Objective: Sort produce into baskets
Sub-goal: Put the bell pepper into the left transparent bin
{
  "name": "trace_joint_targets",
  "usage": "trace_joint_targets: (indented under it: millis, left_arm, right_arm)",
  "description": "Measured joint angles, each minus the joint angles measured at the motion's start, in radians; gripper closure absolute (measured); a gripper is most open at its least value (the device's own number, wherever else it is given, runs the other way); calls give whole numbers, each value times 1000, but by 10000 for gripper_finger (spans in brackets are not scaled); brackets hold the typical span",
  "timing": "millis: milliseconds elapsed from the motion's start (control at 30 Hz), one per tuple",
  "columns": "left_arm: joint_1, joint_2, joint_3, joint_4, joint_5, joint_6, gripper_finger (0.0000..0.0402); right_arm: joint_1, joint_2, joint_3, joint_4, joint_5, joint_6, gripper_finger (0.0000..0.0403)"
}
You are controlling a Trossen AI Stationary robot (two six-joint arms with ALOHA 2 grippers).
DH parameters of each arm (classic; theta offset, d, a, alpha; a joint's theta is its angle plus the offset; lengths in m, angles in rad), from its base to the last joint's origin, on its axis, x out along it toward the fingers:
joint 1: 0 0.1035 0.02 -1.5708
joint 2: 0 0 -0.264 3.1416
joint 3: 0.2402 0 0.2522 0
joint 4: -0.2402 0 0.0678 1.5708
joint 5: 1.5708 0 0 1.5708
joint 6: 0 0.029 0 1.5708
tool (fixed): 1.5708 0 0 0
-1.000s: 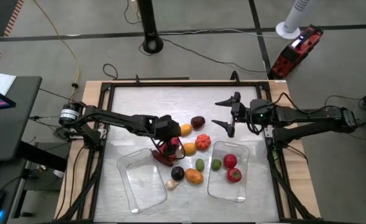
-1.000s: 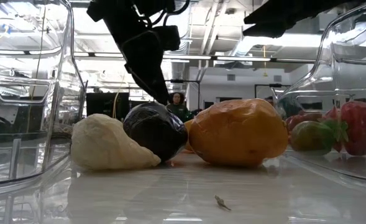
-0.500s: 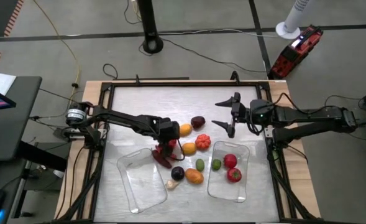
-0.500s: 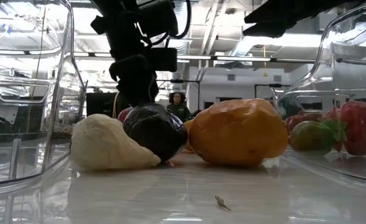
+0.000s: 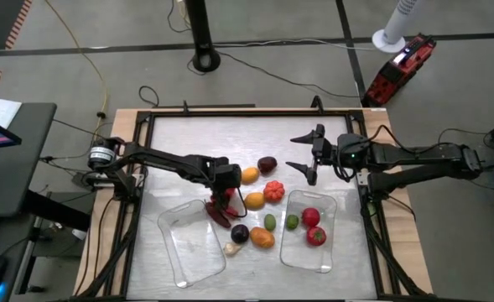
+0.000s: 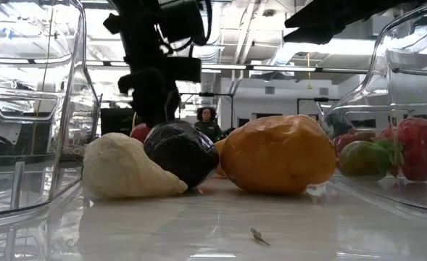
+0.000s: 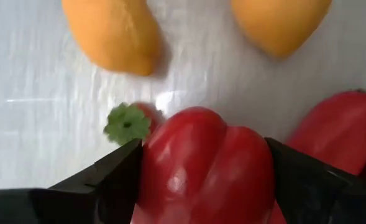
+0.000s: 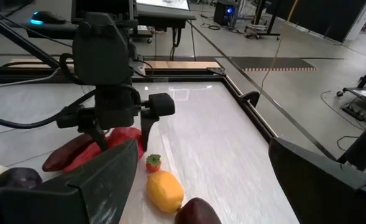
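Red bell pepper (image 7: 206,163) sits between my left gripper's (image 5: 221,201) fingers, now pinched. Right gripper (image 5: 307,157) waits spread. Three pieces fill the right basket (image 5: 324,256); left basket (image 5: 179,252) empty.

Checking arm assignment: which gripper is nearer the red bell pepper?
Left. The left gripper straddles the red bell pepper, fingers on either side. The right gripper hovers well away, open.

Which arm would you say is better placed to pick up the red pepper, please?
The left. Its gripper is already down around the red pepper, a finger on either side. The right gripper hovers open high above the table, just right of the pile.
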Motion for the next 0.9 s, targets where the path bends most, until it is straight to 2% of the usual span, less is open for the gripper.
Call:
trace_joint_targets:
  millis: [133, 367, 500, 600, 700, 767, 900]
  left_arm:
    - [-1, -54, 83, -20, 20, 9, 117]
    - [-64, -166, 183, -35, 333, -120, 117]
    - [-136, -201, 184, -162, 422, -256, 117]
    - [-205, -203, 183, -251, 385, -372, 110]
    - [-279, -199, 183, -320, 249, -497, 91]
    - [-318, -196, 183, -366, 202, -552, 69]
    - [-351, -197, 182, -393, 185, -610, 24]
  right_arm:
    - [-1, 0, 0, 0, 29, -5, 17]
    - [-32, -2, 1, -20, 32, -7, 17]
    - [-34, -2, 1, -42, 30, 5, 17]
    - [-33, -2, 1, -44, 30, 12, 17]
    - [-31, -2, 1, -42, 29, 12, 17]
    - [-31, -2, 1, -41, 29, 16, 17]
    - [-31, -2, 1, -31, 28, 19, 17]
